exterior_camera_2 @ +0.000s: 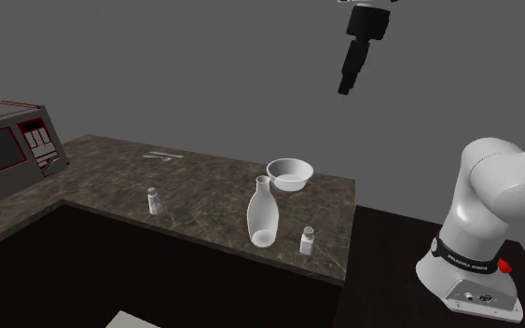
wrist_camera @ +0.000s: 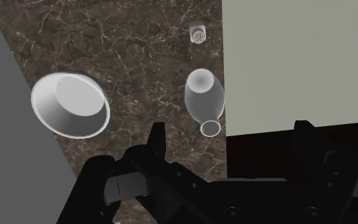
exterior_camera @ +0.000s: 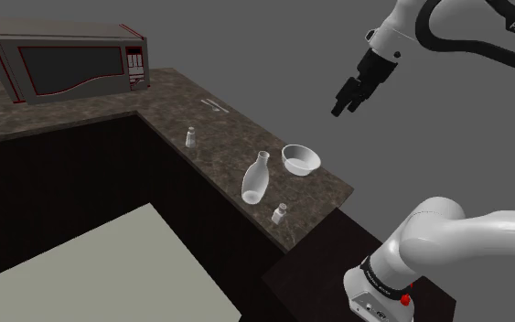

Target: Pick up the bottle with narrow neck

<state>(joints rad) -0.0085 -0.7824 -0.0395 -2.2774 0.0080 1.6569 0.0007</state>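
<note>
Currently we see the bottle (exterior_camera: 256,178) upright on the bench (exterior_camera: 173,96), just beside the bowl (exterior_camera: 301,159), at the bench edge. A small shaker (exterior_camera: 280,214) stands near the bowl too. The tool (exterior_camera: 342,102) hangs well above the bowl, fingers spread, gripping nothing.

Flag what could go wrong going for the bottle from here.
The bottle stands upright close to the counter's edge; a sideways knock could tip it off.
In the wrist view its mouth sits nearer one of the open fingers than midway, so a straight descent by the gripper may land on the rim.
A small shaker stands near it and could get clipped.
</note>
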